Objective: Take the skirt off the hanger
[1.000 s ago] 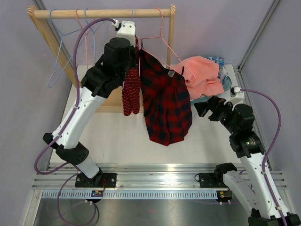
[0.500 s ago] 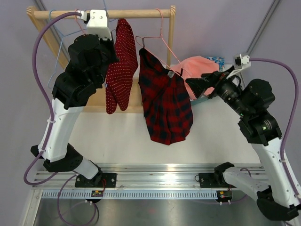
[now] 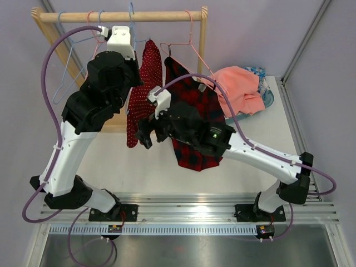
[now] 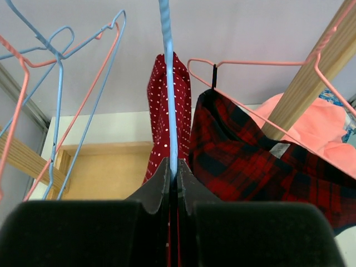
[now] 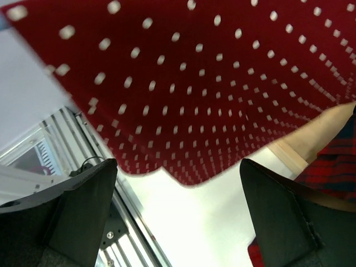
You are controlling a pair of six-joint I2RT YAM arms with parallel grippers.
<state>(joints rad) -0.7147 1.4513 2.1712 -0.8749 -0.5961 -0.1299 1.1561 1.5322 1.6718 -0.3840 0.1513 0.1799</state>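
Red with white dots, the skirt [image 3: 139, 105] hangs from the blue hanger [image 4: 168, 83], directly ahead of the left end effector [image 4: 172, 178]. Its jaws are pressed shut on the hanger's thin wire. The right end effector [image 5: 178, 186] is spread wide with nothing in it. The skirt's hem is just above and between its fingers, and no contact shows.

The main risk, as I judge it, is the hold on the wire. It is slim and smooth, so a downward tug on the skirt could spin the hanger in the left jaws or drag it through them. The whole thing could then drop instead of the cloth coming free.

A second risk is a shallow bite. If the right jaws close where they are, they may catch only the hem's edge, and that could slip out under load.

How the skirt is fastened to the hanger is hidden. If clips hold it, a straight pull may stretch the fabric and not release it.

The plaid garment [image 3: 194, 122] hangs just beside the right end effector, and that arm crosses in front of it. A sweeping pull could snag it or knock its pink hanger [image 3: 194, 53] off the rail [image 3: 122, 16].
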